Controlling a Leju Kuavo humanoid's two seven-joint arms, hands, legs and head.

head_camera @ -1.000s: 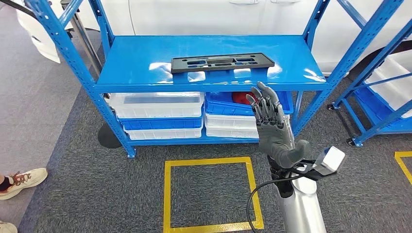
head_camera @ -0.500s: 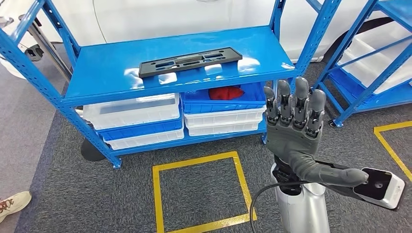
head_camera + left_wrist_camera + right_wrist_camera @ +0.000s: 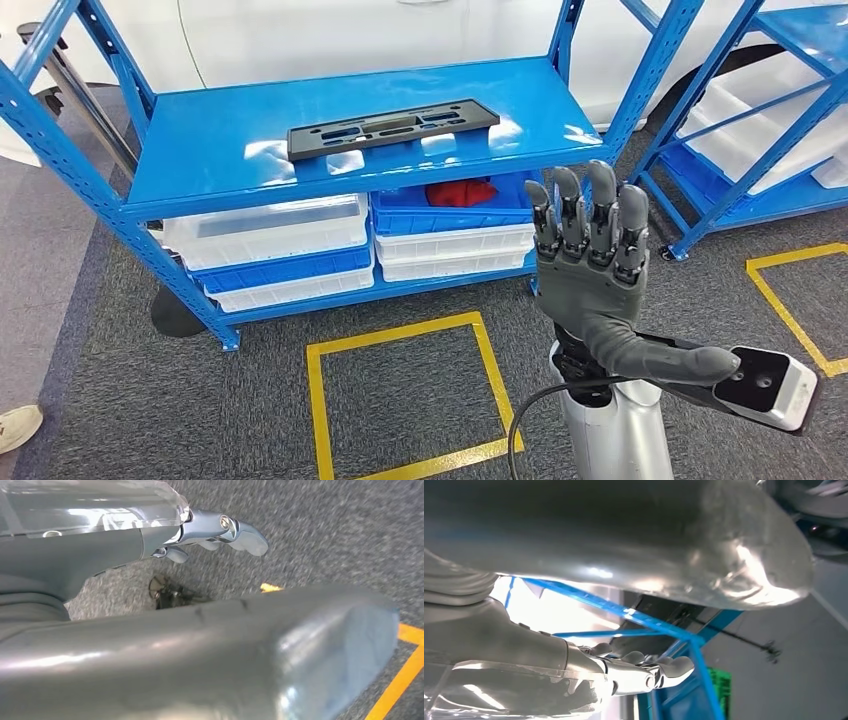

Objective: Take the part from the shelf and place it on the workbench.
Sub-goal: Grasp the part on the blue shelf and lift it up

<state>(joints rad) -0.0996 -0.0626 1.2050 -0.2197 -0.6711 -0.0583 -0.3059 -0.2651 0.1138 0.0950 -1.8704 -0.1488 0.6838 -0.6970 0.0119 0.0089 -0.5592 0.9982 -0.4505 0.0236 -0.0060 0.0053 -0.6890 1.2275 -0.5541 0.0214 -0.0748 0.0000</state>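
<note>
1. The black part [image 3: 391, 127] lies flat on the blue shelf [image 3: 200, 150], upper centre of the head view.
2. My right hand [image 3: 590, 275] is raised at lower right, fingers [image 3: 602, 210] straight, holding nothing.
3. My left hand [image 3: 210, 535] hangs over grey carpet; its grip I cannot tell.

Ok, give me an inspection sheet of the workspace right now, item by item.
Surface: blue shelf top, glossy, bare apart from the part.
Job's things: black part lies flat on the top shelf, untouched.
Clutter: white and blue bins stacked on the lower level; something red in one blue bin.
Hands: right hand raised, holding nothing, fingers straight, thumb out, apart from the part; left hand hangs over the carpet, empty, fingers open.
Cables: black cable loops beside the right forearm.
Surroundings: grey carpet with yellow tape square, second blue rack, a person's shoe.
</note>
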